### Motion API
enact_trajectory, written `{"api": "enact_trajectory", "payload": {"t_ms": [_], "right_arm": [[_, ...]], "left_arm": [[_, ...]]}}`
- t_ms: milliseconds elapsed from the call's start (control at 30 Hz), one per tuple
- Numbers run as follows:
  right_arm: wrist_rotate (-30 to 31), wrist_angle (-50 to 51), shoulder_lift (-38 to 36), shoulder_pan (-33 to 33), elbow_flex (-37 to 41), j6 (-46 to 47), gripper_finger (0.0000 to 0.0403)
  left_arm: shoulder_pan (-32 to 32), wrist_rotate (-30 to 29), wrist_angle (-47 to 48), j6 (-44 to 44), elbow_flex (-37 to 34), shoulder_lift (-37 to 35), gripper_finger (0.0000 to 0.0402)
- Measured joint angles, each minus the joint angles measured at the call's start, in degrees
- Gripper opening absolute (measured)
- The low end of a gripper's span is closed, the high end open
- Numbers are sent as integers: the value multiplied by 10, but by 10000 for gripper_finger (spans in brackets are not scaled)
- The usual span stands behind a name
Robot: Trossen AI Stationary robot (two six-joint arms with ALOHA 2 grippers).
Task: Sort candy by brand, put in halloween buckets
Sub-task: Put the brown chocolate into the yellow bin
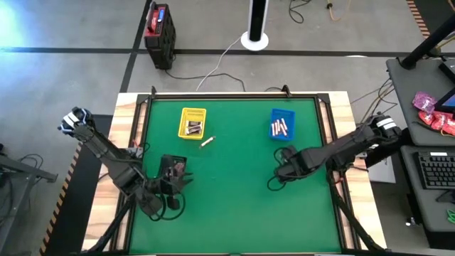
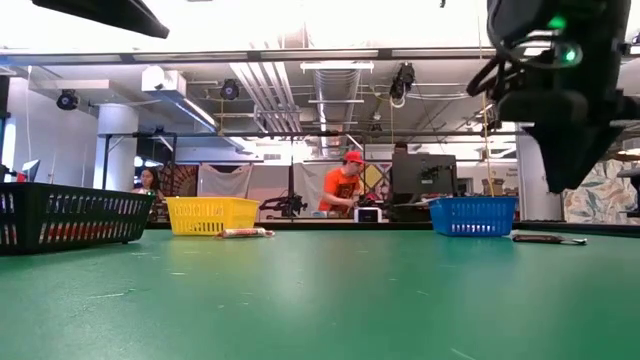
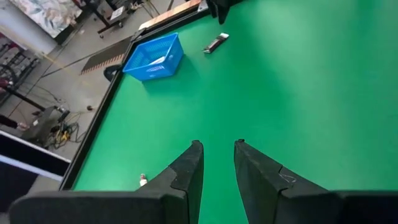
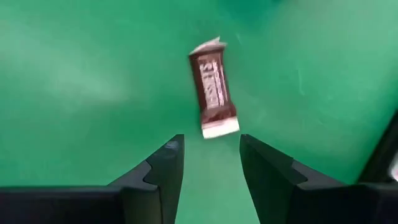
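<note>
Right gripper: fingers parted, holding nothing, hovering over the green mat.
Dark brown candy bar: flat on the mat just ahead of the fingertips, in line with the gap, its near end almost between them.
Long axis: roughly along the reach (slightly skewed), so the jaws would close across its width.
Left gripper: fingers slightly parted, empty, well apart from this bar.
Nearer arm: right.

Brown candy bar wrapper: lettering blurred, not readable.
</note>
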State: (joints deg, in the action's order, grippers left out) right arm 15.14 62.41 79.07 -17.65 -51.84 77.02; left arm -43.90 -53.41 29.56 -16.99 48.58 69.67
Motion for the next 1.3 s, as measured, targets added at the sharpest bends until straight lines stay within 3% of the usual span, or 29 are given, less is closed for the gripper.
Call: {"api": "enact_trajectory", "payload": {"t_ms": [333,533,733,833,1100,1300], "right_arm": [[43,-116,-1,46,95,-32,171],[39,-220,-2,72,149,-66,186],[32,-254,-5,76,172,-76,185],[30,-260,-4,76,173,-78,159],[32,-290,-4,70,173,-108,39],[26,-372,-26,47,175,-138,14]], "left_arm": [[5,0,1,3,0,0,75],[5,0,1,3,0,0,75],[6,0,1,3,0,0,75],[6,0,1,4,0,0,75],[6,30,-2,9,0,0,75],[9,87,-81,79,-16,0,75]]}}
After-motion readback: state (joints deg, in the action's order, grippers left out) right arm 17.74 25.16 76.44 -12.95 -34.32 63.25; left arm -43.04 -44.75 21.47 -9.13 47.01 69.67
